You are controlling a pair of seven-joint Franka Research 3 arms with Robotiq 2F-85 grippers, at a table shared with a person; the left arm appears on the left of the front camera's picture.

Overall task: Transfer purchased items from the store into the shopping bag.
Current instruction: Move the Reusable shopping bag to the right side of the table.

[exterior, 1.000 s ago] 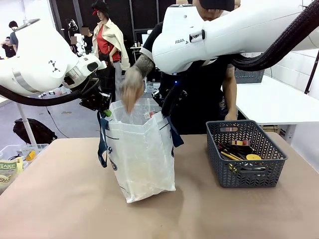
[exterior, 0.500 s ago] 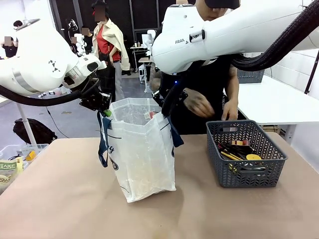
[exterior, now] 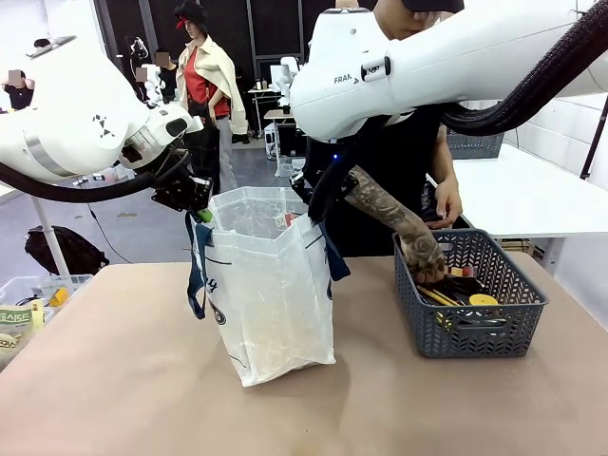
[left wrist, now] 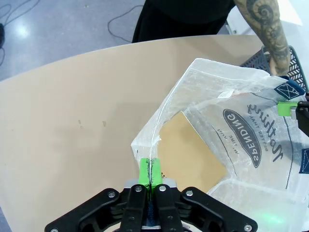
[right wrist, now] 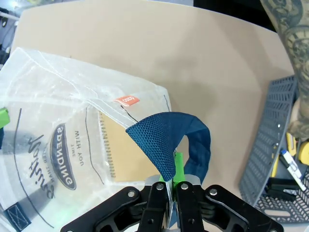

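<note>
The whitish shopping bag (exterior: pixel 271 294) stands open at mid-table, held by both arms. My left gripper (exterior: pixel 201 211) is shut on the bag's left rim (left wrist: pixel 150 169). My right gripper (exterior: pixel 312 214) is shut on the right rim, beside the navy strap (right wrist: pixel 174 140). A flat brown spiral-bound item (left wrist: pixel 190 154) (right wrist: pixel 128 150) lies inside the bag. To the right sits the store, a dark grey basket (exterior: pixel 494 332) (right wrist: pixel 268 140), holding several purchased items (exterior: pixel 461 285) in yellow, red and black. The person's tattooed hand (exterior: pixel 423 258) reaches into the basket.
A clear bin (exterior: pixel 24 304) with packets sits at the table's left edge. A white table (exterior: pixel 522 190) stands behind the basket at the right. The person stands at the far side, between bag and basket. The near tabletop (exterior: pixel 304 418) is bare.
The person's hand went from above the bag's mouth across to the right and down into the basket. Both grippers and the bag kept still.
</note>
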